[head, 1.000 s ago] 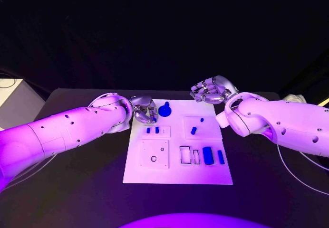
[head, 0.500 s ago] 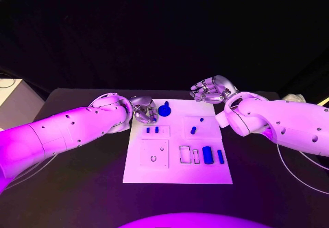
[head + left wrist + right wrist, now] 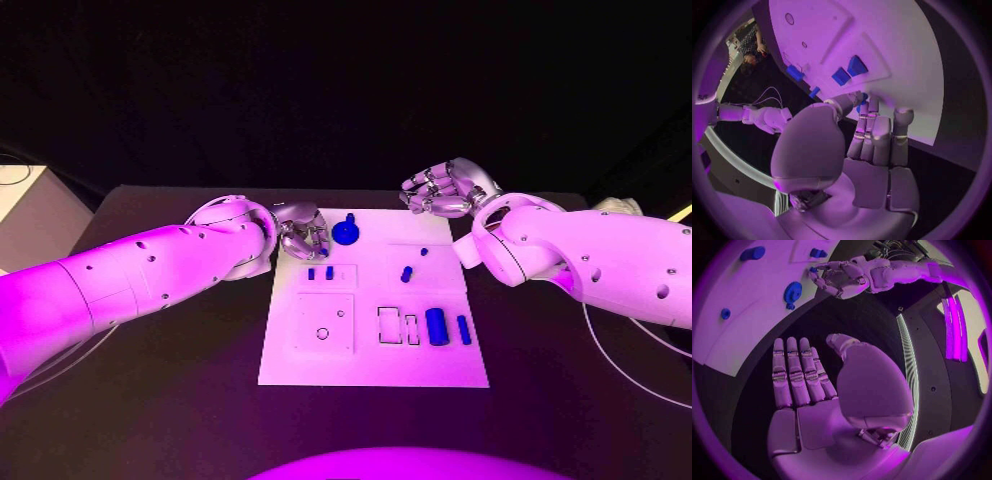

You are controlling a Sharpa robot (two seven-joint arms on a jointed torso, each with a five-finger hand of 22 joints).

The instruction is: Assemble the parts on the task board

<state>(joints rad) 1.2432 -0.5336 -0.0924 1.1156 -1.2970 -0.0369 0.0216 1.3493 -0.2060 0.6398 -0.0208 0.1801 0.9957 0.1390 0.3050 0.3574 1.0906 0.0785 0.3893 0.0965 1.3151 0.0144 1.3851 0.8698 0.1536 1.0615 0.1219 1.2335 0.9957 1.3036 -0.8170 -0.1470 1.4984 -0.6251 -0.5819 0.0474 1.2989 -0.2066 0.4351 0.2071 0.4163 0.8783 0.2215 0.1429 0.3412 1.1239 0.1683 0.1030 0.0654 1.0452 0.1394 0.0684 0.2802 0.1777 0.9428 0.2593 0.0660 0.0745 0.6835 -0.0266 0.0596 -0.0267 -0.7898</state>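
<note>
Nothing is seen to have moved since the earlier frames; both arms stay as they were. At the far left corner of the task board (image 3: 372, 370) the left hand (image 3: 302, 233) is kept, fingers curled, closed on a small blue peg; the right hand (image 3: 449, 190) is held open off the far edge, holding nothing. A round blue knobbed part (image 3: 346, 233) lies just beside the left fingers; it is best approached slowly. Two small blue pegs (image 3: 320, 272) stand in a recessed panel.
</note>
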